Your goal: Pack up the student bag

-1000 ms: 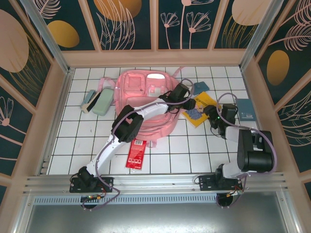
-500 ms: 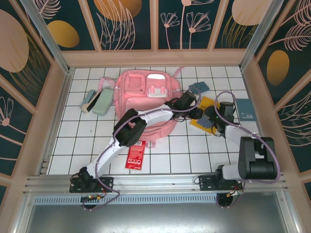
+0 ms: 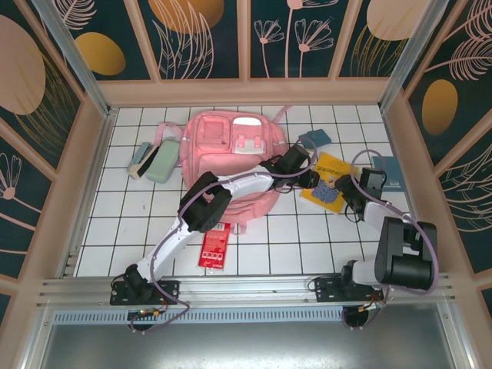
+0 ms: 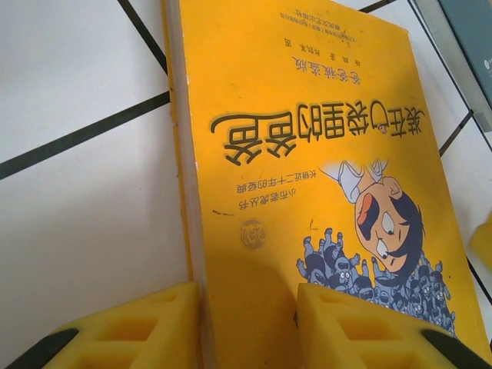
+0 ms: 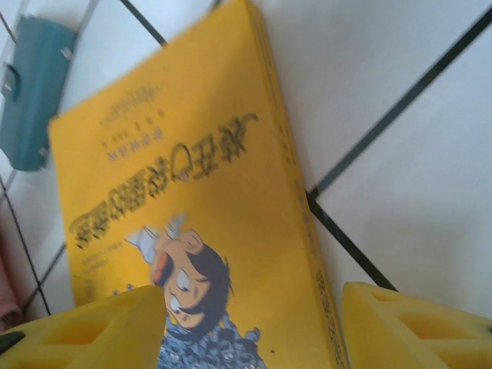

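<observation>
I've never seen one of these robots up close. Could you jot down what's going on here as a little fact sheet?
Bag: pink backpack lying on the white tiled table
Left gripper: open, fingers astride one long edge of the yellow book
Right gripper: open, astride the book's opposite edge
Nearby: mint pencil case left of the bag, red packet on its near side

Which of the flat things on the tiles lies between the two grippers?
The yellow book with the cartoon boy on its cover. The dark teal book lies farther right, and the red packet lies by the pink student bag.
</observation>
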Controlling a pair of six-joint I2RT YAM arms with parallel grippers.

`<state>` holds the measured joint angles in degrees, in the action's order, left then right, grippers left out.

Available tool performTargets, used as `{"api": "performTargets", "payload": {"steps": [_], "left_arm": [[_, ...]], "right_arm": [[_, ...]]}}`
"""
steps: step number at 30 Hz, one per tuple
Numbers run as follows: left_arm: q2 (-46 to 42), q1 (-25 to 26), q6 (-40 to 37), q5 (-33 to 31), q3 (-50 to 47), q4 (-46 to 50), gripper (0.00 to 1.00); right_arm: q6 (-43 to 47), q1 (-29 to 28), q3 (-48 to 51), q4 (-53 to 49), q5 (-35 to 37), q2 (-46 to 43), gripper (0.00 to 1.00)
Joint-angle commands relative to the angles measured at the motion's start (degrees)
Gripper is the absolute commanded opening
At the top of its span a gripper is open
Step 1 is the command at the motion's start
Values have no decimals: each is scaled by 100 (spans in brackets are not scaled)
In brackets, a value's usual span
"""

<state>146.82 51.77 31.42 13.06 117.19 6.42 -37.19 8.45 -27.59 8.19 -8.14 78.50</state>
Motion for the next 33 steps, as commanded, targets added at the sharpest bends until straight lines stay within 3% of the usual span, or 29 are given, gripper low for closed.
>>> {"api": "performTargets", "payload": {"steps": [1, 6, 13, 19, 26, 33], "left_arm": [[-79, 60, 136, 193, -152, 308, 38], [-25, 93, 163, 271, -122, 284, 31], [191, 163, 175, 416, 114, 360, 31], [241, 197, 173, 468, 174, 360, 30], [268, 207, 180, 506, 201, 361, 29], [176, 234, 180, 522, 160, 352, 29]], "right_arm": [[113, -196, 22, 218, -189, 336, 62], [-65, -460, -8, 499, -480, 556, 62], [-606, -450, 328, 2060, -2263, 349, 62], [-1170, -467, 490, 3050, -2959, -100, 62], [-1239, -484, 528, 3150, -2947, -628, 62], [-933, -484, 317, 2183, -2363, -179, 63]]}}
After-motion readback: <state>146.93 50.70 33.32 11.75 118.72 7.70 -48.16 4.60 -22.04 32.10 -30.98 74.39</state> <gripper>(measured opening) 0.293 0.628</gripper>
